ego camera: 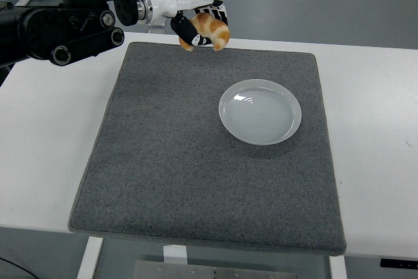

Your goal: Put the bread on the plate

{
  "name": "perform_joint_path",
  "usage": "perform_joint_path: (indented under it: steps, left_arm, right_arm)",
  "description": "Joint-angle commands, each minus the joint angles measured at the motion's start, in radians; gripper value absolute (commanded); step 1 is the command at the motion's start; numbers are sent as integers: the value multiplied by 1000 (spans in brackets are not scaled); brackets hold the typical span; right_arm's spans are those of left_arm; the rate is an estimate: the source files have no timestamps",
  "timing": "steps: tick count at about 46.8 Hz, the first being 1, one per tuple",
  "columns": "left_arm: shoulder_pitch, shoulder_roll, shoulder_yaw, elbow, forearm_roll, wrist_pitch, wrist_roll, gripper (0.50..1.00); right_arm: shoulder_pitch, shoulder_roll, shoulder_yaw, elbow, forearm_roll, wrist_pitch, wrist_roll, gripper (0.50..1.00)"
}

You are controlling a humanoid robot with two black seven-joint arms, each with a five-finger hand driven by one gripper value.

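Left arm (62,25) enters from the upper left, black links reaching across the table's far left corner, with a white wrist section leading to the left hand (199,23). The hand sits high in the view, above the far edge of the grey mat (196,174). Fingers (186,31) are curled around the bread (209,31), a golden-brown croissant-shaped piece; black fingertips wrap its left side and the curved end of the bread pokes out to the right and downward. Bread is clear of the mat, held in the air, not touching any surface. Further right, the white plate (287,132) rests flat on the mat, right of centre, nothing in it; it lies well apart from the bread, nearer the viewer and to the right. The mat lies on the white table (379,135), whose bare top shows on both sides. Right arm is not visible.
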Motion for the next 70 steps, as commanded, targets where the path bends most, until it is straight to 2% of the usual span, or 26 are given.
perform_joint_path:
  steps: [1,8,18,23,31,37,45,62,70]
  left_arm:
    - [-33,4,-1,-9,0,-2,0,500]
    - [-73,6,-10,-38,2,-4,-3,500]
    - [-78,-14,-51,-73,16,-2,-3,500]
    - [-70,-91,-53,-72,19,-1,-5,500]
    - [-59,-175,-44,-57,34,2,-6,500]
    - [-19,-247,-41,-21,60,2,-6,500]
    - [60,-300,-36,26,124,2,-5,500]
    - [191,-326,-35,85,226,4,-5,500]
    - [214,-326,-35,89,256,8,-5,500]
  right_arm:
    - [0,0,0,0,0,0,0,952]
    - [0,0,0,0,0,0,0,952]
    - [0,0,0,0,0,0,0,952]
    - [0,0,0,0,0,0,0,952]
    - [0,0,0,0,0,0,0,952]
    - [0,0,0,0,0,0,0,954]
    - [0,0,0,0,0,0,0,952]
    - [0,0,0,0,0,0,0,952]
    - [0,0,0,0,0,0,0,952]
